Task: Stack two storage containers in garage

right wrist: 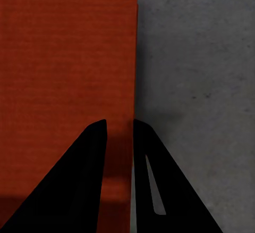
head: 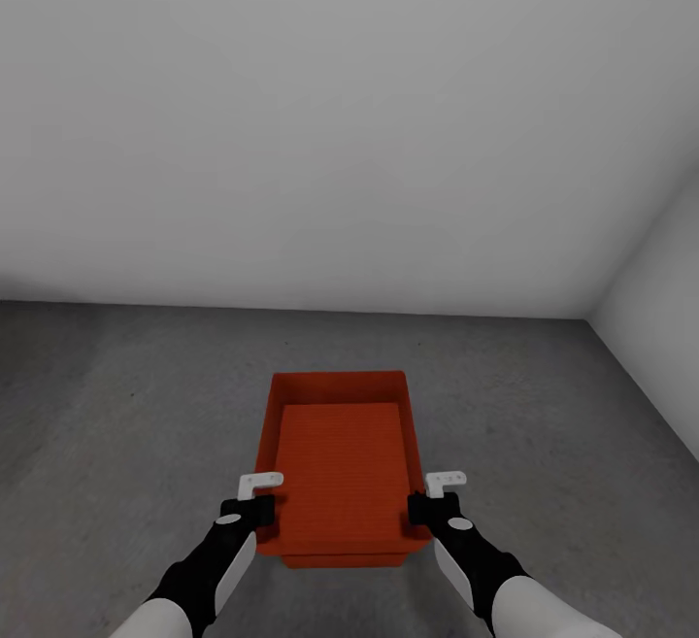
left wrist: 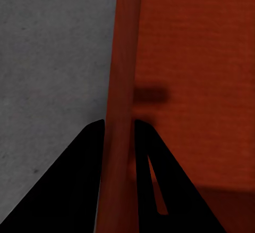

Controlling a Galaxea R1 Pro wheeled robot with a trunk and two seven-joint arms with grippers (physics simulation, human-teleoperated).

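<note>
In the head view, a red-orange bin [head: 340,463], rectangular and open-topped with smooth plastic walls, sits low over the dark grey, matte, concrete-like floor [head: 116,405] of the garage, midway between both arms. Its own lower outer wall peeks out just beneath its near end. Plain pale grey walls [head: 340,114] rise behind. The left claw [head: 254,507] pinches the bin's left wall, and the right claw [head: 427,504] pinches the right wall.

In the left wrist view, the left claw's [left wrist: 118,132] two black, wedge-shaped fingers [left wrist: 69,190] straddle the thin red rim, one outside over the speckled floor, one inside over the finely ribbed bottom.

In the right wrist view, the right claw [right wrist: 119,132] likewise clamps the wall, fingers [right wrist: 170,190] on either side.
</note>
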